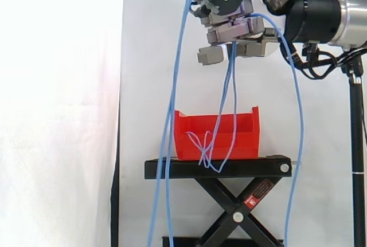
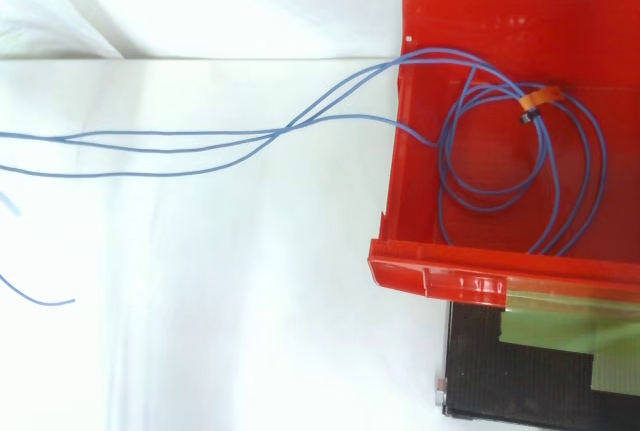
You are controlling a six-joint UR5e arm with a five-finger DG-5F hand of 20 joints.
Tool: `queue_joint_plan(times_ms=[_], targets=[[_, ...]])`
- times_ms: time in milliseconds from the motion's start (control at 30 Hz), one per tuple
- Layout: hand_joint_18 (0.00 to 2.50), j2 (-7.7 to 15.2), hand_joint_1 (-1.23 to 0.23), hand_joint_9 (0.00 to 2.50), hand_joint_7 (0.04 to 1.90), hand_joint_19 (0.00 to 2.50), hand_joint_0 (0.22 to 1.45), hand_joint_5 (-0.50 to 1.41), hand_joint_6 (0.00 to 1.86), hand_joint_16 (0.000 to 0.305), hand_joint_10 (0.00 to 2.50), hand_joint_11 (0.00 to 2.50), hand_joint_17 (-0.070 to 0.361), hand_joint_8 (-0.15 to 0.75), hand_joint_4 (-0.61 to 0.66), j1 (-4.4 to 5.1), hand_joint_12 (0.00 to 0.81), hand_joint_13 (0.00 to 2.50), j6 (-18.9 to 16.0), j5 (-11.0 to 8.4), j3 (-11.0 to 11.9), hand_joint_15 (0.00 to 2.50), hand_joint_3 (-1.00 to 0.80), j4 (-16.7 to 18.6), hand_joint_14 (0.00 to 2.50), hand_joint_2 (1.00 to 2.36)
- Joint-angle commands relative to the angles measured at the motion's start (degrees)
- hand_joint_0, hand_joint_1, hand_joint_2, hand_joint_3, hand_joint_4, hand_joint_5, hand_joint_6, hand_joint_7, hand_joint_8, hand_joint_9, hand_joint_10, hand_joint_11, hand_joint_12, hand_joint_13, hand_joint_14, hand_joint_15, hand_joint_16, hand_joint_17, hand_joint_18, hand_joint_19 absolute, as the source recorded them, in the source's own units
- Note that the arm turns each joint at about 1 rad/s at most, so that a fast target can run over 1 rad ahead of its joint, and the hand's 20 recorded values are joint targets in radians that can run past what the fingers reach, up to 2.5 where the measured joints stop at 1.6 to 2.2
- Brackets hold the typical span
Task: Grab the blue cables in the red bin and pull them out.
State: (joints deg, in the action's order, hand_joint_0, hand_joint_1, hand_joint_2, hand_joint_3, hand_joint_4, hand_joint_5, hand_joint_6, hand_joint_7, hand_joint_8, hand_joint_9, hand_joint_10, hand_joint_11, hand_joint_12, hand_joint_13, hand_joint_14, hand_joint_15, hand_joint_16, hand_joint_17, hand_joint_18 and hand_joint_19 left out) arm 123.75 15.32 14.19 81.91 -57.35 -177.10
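In the side view my hand [image 1: 235, 26] is high above the red bin [image 1: 243, 144], its fingers curled round a bunch of thin blue cables [image 1: 229, 86]. Strands drop from the hand to the bin's front, where they tangle in a loop. Longer strands hang past the stand on the left and the right. From above, the red bin [image 2: 395, 181] holds a coil of blue cable bound with an orange tie [image 2: 540, 101]. Several blue strands [image 2: 150, 135] leave over the bin's left wall and run off to the left.
The bin stands on a black scissor stand [image 1: 258, 168], whose top also shows below the bin [image 2: 520, 381]. A white curtain hangs behind. A dark upright pole [image 1: 356, 144] rises at the right edge of the side view.
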Motion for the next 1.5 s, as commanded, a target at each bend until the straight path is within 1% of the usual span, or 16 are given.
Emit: queue_joint_plan(times_ms=[0, 333, 633, 800, 867, 967, 1033, 1067, 1267, 1467], targets=[[0.75, 0.0, -0.85, 1.0, 0.82, 1.13, 0.84, 0.93, 0.0, 0.039, 1.11, 1.63, 0.088, 0.252, 0.23, -0.03, 0.314, 1.11, 0.0, 0.0, 0.04, 1.35, -0.83, 0.0, 1.17, 1.01], [0.73, 0.0, -0.88, 0.98, 0.78, 1.14, 0.85, 0.88, 0.01, 0.039, 1.06, 1.63, 0.088, 0.255, 0.23, -0.12, 0.31, 1.1, 0.0, 0.0, -0.05, 1.35, -0.81, 0.0, 1.12, 1.01], [0.73, 0.0, -0.91, 0.96, 0.79, 1.14, 0.85, 0.86, 0.01, 0.039, 1.06, 1.64, 0.088, 0.254, 0.23, -0.12, 0.309, 1.09, 0.0, 0.09, 0.04, 1.36, -0.8, 0.09, 1.1, 1.01], [0.72, 0.0, -0.96, 0.96, 0.8, 1.15, 0.86, 0.86, 0.01, 0.039, 1.07, 1.62, 0.089, 0.253, 0.23, -0.29, 0.312, 1.09, 0.0, 0.09, 0.04, 1.37, -0.81, 0.0, 1.08, 1.01], [0.72, 0.0, -0.96, 0.96, 0.81, 1.15, 0.86, 0.86, 0.01, 0.039, 1.07, 1.62, 0.088, 0.253, 0.23, -0.38, 0.31, 1.09, 0.0, 0.18, -0.05, 1.38, -0.81, 0.0, 1.07, 1.01], [0.72, 0.0, -0.97, 0.94, 0.82, 1.15, 0.86, 0.85, 0.01, 0.039, 1.09, 1.61, 0.088, 0.256, 0.24, -0.38, 0.311, 1.08, 0.0, 0.88, 0.04, 1.38, -0.82, 0.0, 1.06, 1.01], [0.72, 0.0, -0.98, 0.93, 0.83, 1.15, 0.86, 0.85, 0.01, 0.039, 1.1, 1.6, 0.088, 0.251, 0.23, -0.56, 0.308, 1.08, 0.0, 1.23, -0.05, 1.39, -0.83, 0.0, 1.06, 1.01], [0.72, 0.0, -0.99, 0.93, 0.83, 1.15, 0.86, 0.85, 0.01, 0.039, 1.1, 1.6, 0.088, 0.257, 0.23, -0.47, 0.315, 1.08, 0.0, 1.32, -0.05, 1.39, -0.83, 0.0, 1.06, 1.01], [0.72, 0.0, -1.02, 0.91, 0.85, 1.15, 0.85, 0.84, 0.01, 0.04, 1.12, 1.59, 0.09, 0.262, 0.24, -0.73, 0.312, 1.07, 0.0, 1.32, 0.04, 1.38, -0.9, 0.0, 1.05, 1.01], [0.71, 0.0, -1.04, 0.87, 0.88, 1.15, 0.84, 0.81, 0.0, 0.041, 1.15, 1.56, 0.092, 0.264, 0.23, -0.82, 0.314, 1.05, 0.0, 1.76, 0.04, 1.39, -0.94, 0.09, 1.04, 1.0]])
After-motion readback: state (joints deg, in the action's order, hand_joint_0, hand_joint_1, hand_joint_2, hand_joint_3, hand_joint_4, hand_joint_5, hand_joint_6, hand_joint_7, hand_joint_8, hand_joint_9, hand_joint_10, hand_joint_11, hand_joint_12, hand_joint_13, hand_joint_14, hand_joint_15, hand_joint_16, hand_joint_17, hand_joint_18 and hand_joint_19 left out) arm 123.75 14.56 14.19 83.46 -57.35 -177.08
